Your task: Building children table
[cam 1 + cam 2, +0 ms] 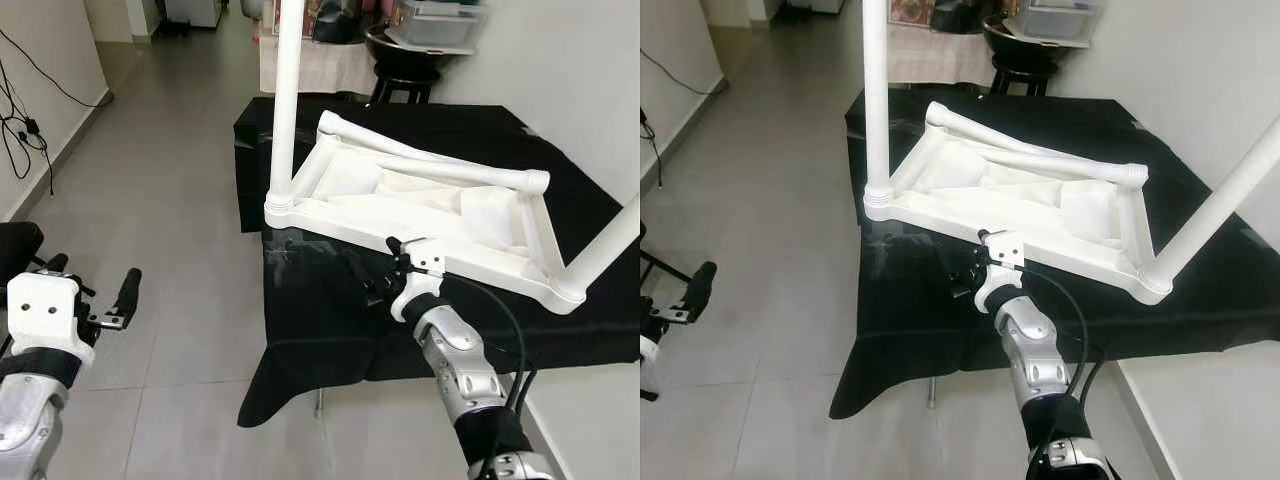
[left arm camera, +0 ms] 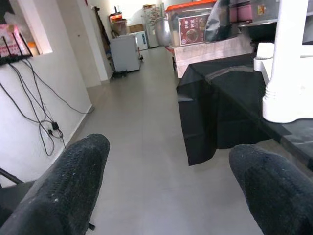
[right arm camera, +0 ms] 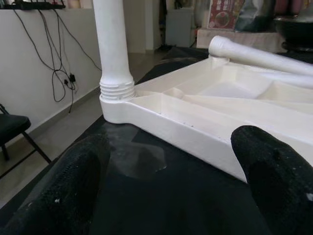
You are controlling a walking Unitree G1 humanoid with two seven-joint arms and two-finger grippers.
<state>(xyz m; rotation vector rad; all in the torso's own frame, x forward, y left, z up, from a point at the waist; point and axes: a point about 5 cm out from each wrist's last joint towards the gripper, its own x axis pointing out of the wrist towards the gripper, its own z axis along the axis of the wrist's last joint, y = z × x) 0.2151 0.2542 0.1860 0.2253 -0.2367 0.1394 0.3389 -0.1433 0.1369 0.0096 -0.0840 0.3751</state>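
A white plastic table top (image 1: 400,225) lies upside down on a black-draped table (image 1: 320,310). One white leg (image 1: 285,100) stands screwed into its near left corner, and another leg (image 1: 605,245) slants up from the near right corner. Two loose legs (image 1: 460,172) lie across the underside. My right gripper (image 1: 372,278) hovers low over the black cloth, just in front of the top's near rim. It is open, with nothing between its fingers (image 3: 73,186). My left gripper (image 1: 125,298) is also open and holds nothing. It hangs over the floor, left of the table.
A black chair seat (image 1: 15,250) stands at the far left, with cables (image 1: 25,130) on the wall behind it. A dark stool (image 1: 405,75) and a plastic box (image 1: 440,22) stand behind the table. A white wall runs along the right. Tiled floor (image 1: 170,200) stretches out to the left.
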